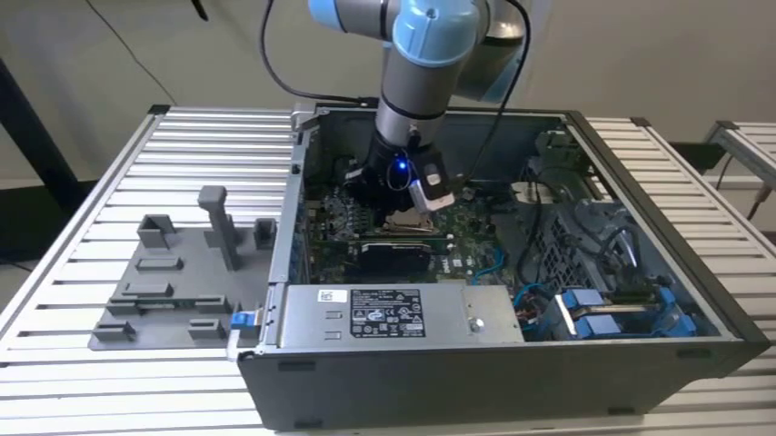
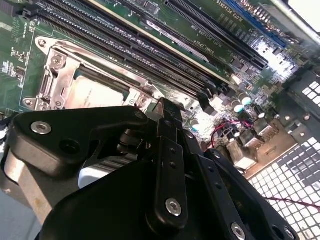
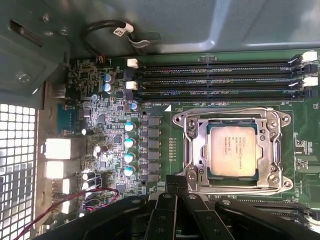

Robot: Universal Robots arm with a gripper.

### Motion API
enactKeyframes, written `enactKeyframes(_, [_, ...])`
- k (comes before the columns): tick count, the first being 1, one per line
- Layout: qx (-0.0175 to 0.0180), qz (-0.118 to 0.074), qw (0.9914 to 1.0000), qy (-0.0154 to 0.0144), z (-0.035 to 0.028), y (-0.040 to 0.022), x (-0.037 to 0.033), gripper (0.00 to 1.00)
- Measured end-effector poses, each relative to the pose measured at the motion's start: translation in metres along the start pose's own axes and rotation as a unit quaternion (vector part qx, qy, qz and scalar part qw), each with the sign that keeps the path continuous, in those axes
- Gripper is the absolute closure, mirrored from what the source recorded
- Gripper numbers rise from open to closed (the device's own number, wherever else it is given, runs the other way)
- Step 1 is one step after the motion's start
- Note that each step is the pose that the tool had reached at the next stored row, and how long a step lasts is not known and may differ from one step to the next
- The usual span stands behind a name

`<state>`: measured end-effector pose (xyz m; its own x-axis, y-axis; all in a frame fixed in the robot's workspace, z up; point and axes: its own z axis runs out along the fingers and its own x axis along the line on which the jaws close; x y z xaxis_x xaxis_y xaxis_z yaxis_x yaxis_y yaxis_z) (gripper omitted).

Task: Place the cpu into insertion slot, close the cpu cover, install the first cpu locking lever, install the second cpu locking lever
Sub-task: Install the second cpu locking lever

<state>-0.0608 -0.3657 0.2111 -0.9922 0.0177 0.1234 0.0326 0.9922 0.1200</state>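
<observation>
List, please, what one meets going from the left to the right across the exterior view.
Grey fixture tray on the slatted table → computer case wall → gripper over the insertion slot → blue connectors → case's right wall.

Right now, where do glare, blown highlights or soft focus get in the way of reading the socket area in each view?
First wrist view: the cpu is evenly lit and readable; the rear grille is blown white. Second wrist view: the cpu glares pale, and the gripper body looms soft and dark across the foreground. Exterior view: the arm shadows the socket, and a blue light glows on the wrist.
</observation>
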Motion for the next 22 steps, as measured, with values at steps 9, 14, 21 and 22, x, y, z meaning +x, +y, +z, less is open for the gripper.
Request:
enactKeyframes(9, [0.0010, 0.000, 1.00000, -0.0001, 0.0048, 0.0009, -0.0001, 0.89])
enactKeyframes(14, [0.0010, 0.000, 1.00000, -0.0001, 0.0067, 0.0012, 0.0005, 0.89])
enactKeyframes(21, [0.0010, 0.000, 1.00000, -0.0005, 0.0094, 0.0017, 0.0012, 0.89])
enactKeyframes(22, [0.0010, 0.000, 1.00000, -0.0005, 0.0098, 0.0018, 0.0014, 0.89])
